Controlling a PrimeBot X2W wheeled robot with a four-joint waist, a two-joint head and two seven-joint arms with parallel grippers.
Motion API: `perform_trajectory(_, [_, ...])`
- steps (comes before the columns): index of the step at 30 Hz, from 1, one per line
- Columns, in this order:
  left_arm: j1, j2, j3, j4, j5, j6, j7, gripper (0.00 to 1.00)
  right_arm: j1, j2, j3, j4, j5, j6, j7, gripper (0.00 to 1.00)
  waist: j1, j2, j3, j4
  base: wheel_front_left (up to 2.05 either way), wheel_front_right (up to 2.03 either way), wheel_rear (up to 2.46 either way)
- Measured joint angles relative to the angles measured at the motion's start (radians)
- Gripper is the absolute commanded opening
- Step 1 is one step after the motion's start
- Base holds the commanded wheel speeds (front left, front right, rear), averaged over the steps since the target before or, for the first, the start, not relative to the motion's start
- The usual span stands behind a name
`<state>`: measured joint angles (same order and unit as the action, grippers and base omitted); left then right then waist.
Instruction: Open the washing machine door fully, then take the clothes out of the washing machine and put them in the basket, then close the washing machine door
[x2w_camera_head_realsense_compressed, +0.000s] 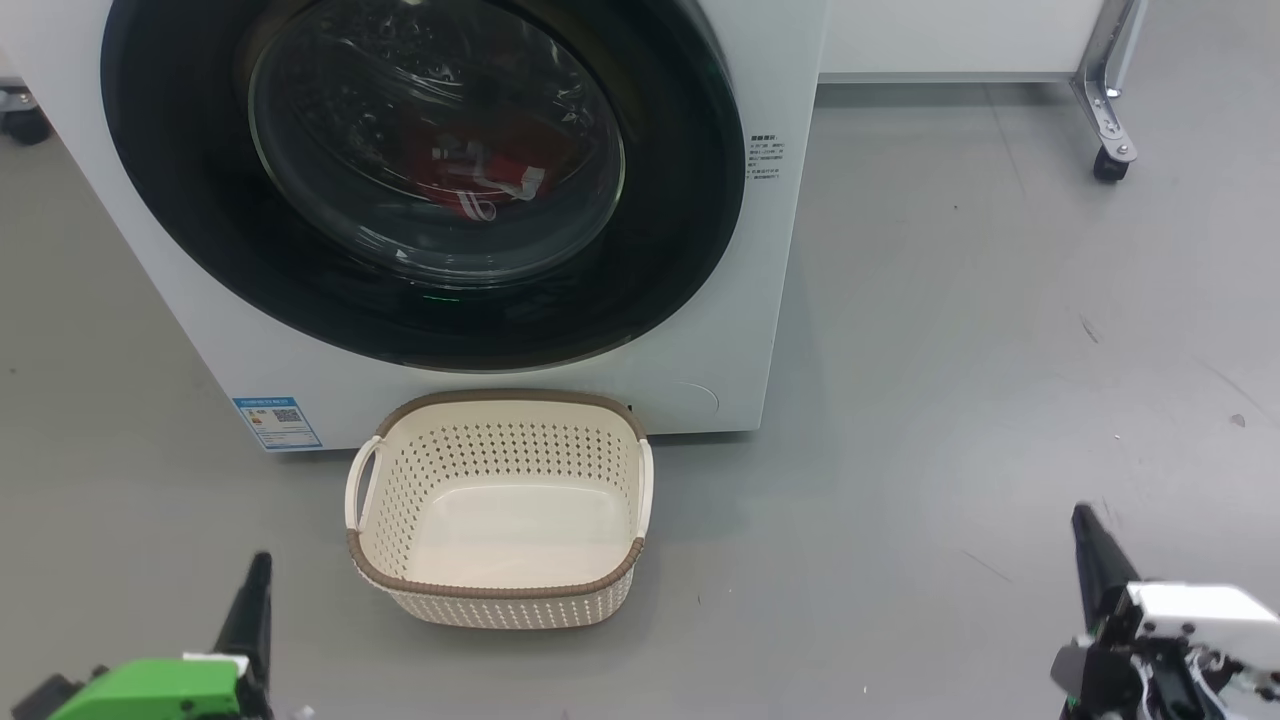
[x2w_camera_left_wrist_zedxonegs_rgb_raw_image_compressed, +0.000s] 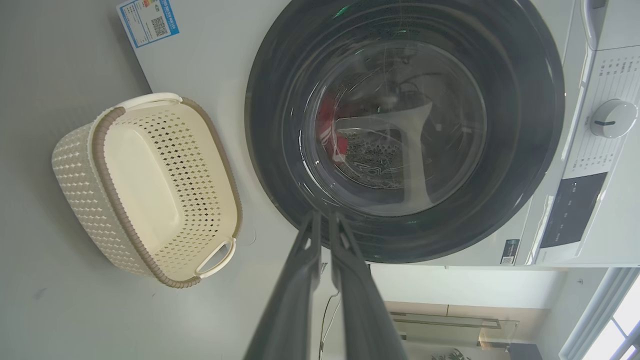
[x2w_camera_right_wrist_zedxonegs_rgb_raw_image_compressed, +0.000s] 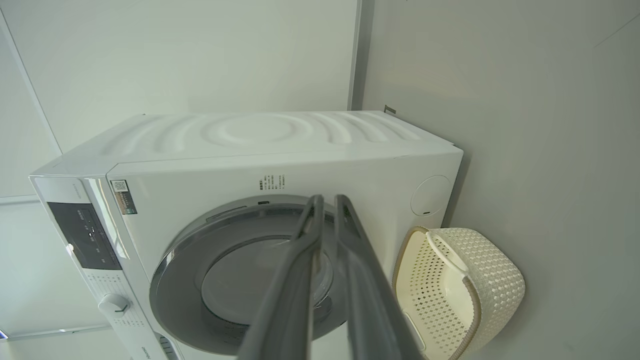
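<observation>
The white washing machine stands ahead with its round black-rimmed door shut flat against the front. Behind the glass bowl lie the red clothes with white stripes, also visible in the left wrist view as clothes. The cream basket sits empty on the floor just before the machine. My left gripper is low at the lower left, shut, holding nothing. My right gripper is low at the lower right, shut, also with nothing in it. Both are well short of the door.
Grey floor spreads to the right of the machine. A metal frame leg on a caster stands at the far right. The machine's control panel and dial appear in the left wrist view, and the basket beside the machine in the right wrist view.
</observation>
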<state>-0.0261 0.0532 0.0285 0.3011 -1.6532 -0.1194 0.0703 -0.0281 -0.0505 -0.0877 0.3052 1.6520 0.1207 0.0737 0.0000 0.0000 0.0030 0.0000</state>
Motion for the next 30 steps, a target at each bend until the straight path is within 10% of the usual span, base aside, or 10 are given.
perform_trajectory(1, [0.010,-0.007,-0.002,0.011,0.000,0.000,0.000,1.00,0.012,0.007,0.001,0.010,0.000,0.000,0.000,1.00,0.0000,0.0000,0.000,0.000,0.00,0.00,0.00])
perform_trajectory(30, [0.012,-0.007,-0.064,-0.020,0.081,0.000,-0.049,1.00,0.030,-0.013,0.015,0.001,-0.103,0.000,-0.058,1.00,0.0000,0.0000,0.003,-0.002,0.00,0.00,0.00])
